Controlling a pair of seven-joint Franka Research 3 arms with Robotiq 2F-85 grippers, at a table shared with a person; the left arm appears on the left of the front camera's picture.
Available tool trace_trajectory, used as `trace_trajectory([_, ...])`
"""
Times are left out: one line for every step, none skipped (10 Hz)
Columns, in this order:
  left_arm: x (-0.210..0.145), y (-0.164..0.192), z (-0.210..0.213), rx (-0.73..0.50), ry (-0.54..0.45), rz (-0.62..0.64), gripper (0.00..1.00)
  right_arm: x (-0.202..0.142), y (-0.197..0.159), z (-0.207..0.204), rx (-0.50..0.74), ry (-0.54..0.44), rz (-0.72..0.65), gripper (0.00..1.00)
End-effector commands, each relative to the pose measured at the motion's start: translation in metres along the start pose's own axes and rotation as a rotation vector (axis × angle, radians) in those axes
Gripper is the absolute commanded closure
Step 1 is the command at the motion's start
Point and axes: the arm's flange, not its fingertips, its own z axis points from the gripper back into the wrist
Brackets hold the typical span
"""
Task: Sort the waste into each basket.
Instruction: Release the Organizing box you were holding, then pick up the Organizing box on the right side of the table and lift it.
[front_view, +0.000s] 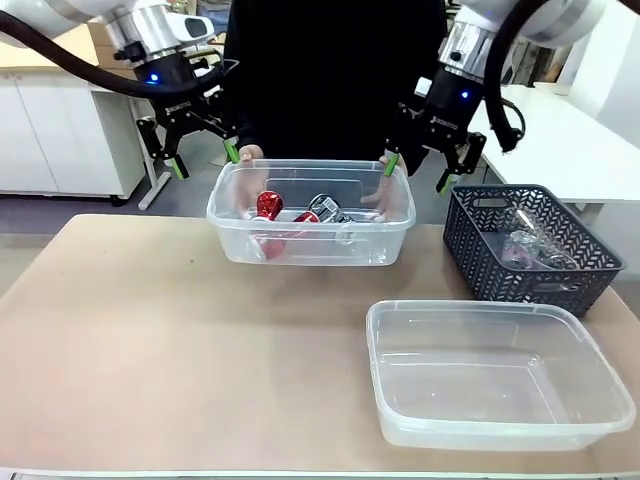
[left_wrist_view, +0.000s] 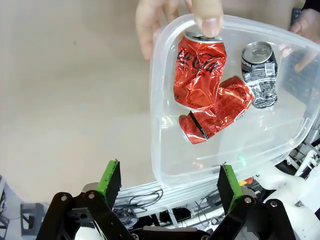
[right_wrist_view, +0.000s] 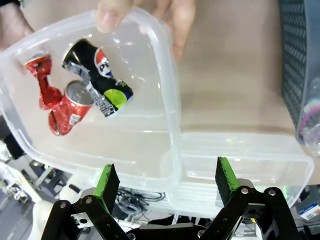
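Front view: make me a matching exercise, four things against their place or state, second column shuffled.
1. crushed cans
2. clear bottles
3. left end effector
4. near clear tub

A. empty
B. inside the dark lattice basket
C. open, in the air at the far clear tub's left end
D. inside the far clear tub, which a person's hands hold

Pairs: 1-D, 2-B, 3-C, 4-A.
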Motion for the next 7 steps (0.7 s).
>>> trace_trajectory([0.0013,-0.0007,0.0017,0.000,0.000,0.000,0.00,-0.0005,0.0008,0.0051,0.002,0.003,0.001,0.00])
trace_trajectory([0.0013,-0.0007,0.0017,0.000,0.000,0.000,0.00,-0.0005,0.0008,0.0051,0.002,0.003,0.001,0.00])
trace_trajectory([0.0013,-0.0007,0.0017,0.000,0.000,0.000,0.00,-0.0005,0.0008,0.0051,0.002,0.003,0.001,0.00])
trace_trajectory([0.0013,-0.0007,0.0017,0.000,0.000,0.000,0.00,-0.0005,0.0008,0.0051,0.002,0.003,0.001,0.00])
trace_trajectory([0.0013,-0.0007,0.0017,0.000,0.000,0.000,0.00,-0.0005,0.0008,0.0051,0.002,0.003,0.001,0.00])
trace_trajectory([0.0013,-0.0007,0.0017,0.000,0.000,0.000,0.00,-0.0005,0.0008,0.0051,0.002,0.003,0.001,0.00])
trace_trajectory([0.0003,-0.0002,-0.0004,0.000,0.000,0.000,0.00,-0.0005,0.0008,0.0051,0.002,0.003,0.001,0.00])
